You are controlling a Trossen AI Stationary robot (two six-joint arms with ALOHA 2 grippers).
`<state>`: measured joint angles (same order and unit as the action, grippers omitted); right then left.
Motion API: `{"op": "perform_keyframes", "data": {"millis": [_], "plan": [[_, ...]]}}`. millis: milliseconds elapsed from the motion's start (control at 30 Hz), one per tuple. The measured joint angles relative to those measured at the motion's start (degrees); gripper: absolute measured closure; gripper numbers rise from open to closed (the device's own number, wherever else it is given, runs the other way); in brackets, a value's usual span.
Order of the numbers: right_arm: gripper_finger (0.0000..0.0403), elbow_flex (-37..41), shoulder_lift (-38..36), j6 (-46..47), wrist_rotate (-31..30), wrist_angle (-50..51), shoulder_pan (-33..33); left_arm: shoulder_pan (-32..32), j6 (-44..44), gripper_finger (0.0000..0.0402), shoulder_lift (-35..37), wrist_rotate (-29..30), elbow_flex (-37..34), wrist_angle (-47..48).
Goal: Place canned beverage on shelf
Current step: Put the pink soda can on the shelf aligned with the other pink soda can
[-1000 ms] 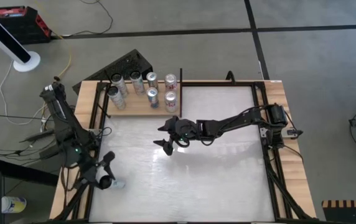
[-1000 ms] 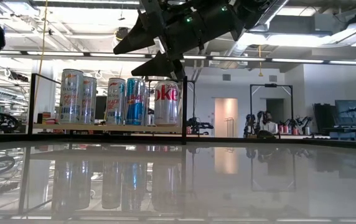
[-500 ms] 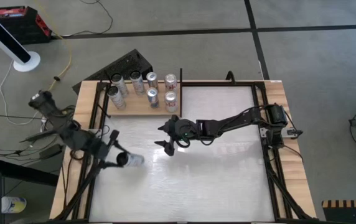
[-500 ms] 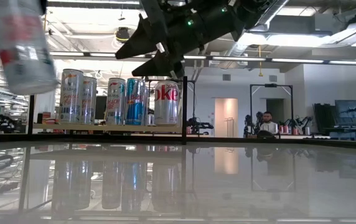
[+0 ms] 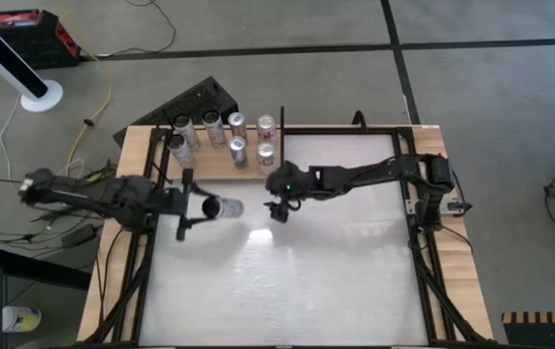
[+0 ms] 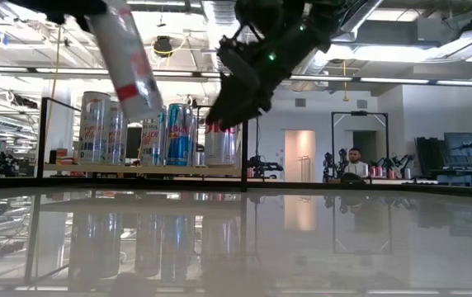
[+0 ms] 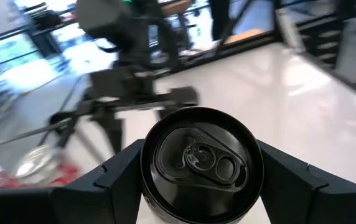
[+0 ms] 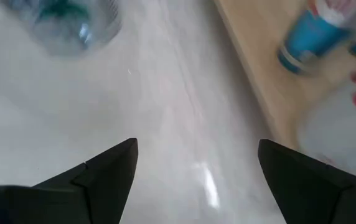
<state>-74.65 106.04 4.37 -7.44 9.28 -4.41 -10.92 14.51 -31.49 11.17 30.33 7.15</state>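
Note:
My left gripper (image 5: 192, 206) is shut on a silver can with red print (image 5: 223, 207), above the table's left part, just near of the shelf. In the low view the can (image 6: 129, 58) is tilted and high over the table. The shelf (image 5: 214, 173) is a pale wooden board at the far left, with several cans (image 5: 238, 147) standing on it. It shows in the low view (image 6: 137, 167) with a black upright (image 6: 244, 140). My right gripper (image 5: 277, 206) is open and empty, above the table just near of the shelf's right end. My left gripper pinches the can's round wall (image 7: 150, 186) between its two fingers (image 7: 112, 180), one on each side. The fingers lie along the can, and its top (image 7: 200, 163) faces the wrist. The fingers come from the table's left, slanting down. The can is lifted clear and tilted.
A black frame (image 5: 423, 223) runs along the table's edges. The white tabletop (image 5: 287, 281) lies bare toward the near side. In the low view a person (image 6: 353, 161) sits in the room behind.
My left gripper has carried the can up from the table's near left corner toward the far edge and the right, to just before the shelf, and the can has swung round and is now tilted. My right gripper has gone a little toward the shelf and tipped downward.

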Motion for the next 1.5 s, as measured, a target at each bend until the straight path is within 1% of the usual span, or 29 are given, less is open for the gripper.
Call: {"op": "perform_keyframes", "data": {"millis": [200,333,433,500,633,767,800,900,1033,1233,1367,1500], "plan": [[0.0047,0.0,0.0,-2.6,0.0,4.2,-5.2,13.7,2.0,0.0166,-3.1,-4.4,0.0,-2.4],[0.0047,0.0,0.1,-2.9,0.3,5.5,-7.0,22.2,1.8,0.0166,-5.2,-5.6,2.3,1.1],[0.0047,0.0,0.1,-3.0,1.6,5.9,-7.2,27.3,0.2,0.0166,-6.3,-10.7,5.0,2.8],[0.0047,0.0,0.1,-3.3,2.8,5.9,-7.4,29.8,-0.5,0.0166,-7.4,-13.4,6.5,4.8],[0.0047,0.0,0.1,-1.9,4.5,7.7,-7.3,33.2,-1.2,0.0166,-9.0,-16.3,7.8,9.2],[0.0047,0.0,0.1,-2.6,12.8,13.8,-6.5,35.5,-1.1,0.0166,-10.3,-16.8,9.6,12.5],[0.0047,0.0,0.1,-3.3,13.5,15.7,-6.1,36.3,-0.6,0.0166,-10.7,-16.3,9.9,13.8],[0.0047,0.0,0.1,-3.5,11.4,19.8,-5.0,39.0,0.8,0.0166,-11.7,-15.6,11.0,15.4],[0.0057,0.0,0.1,-3.2,10.2,21.0,-4.7,44.6,1.8,0.0166,-13.4,-16.7,12.1,15.7],[0.0079,0.0,0.1,-4.9,10.2,21.8,-5.1,52.7,3.0,0.0166,-18.0,-24.4,13.1,15.8],[0.0083,0.0,0.1,-5.8,10.2,21.8,-5.5,56.5,3.9,0.0166,-20.9,-29.0,13.2,13.7],[0.0083,0.0,0.1,-6.4,10.2,21.8,-5.5,59.5,4.9,0.0166,-22.7,-30.4,13.2,11.4]]}}
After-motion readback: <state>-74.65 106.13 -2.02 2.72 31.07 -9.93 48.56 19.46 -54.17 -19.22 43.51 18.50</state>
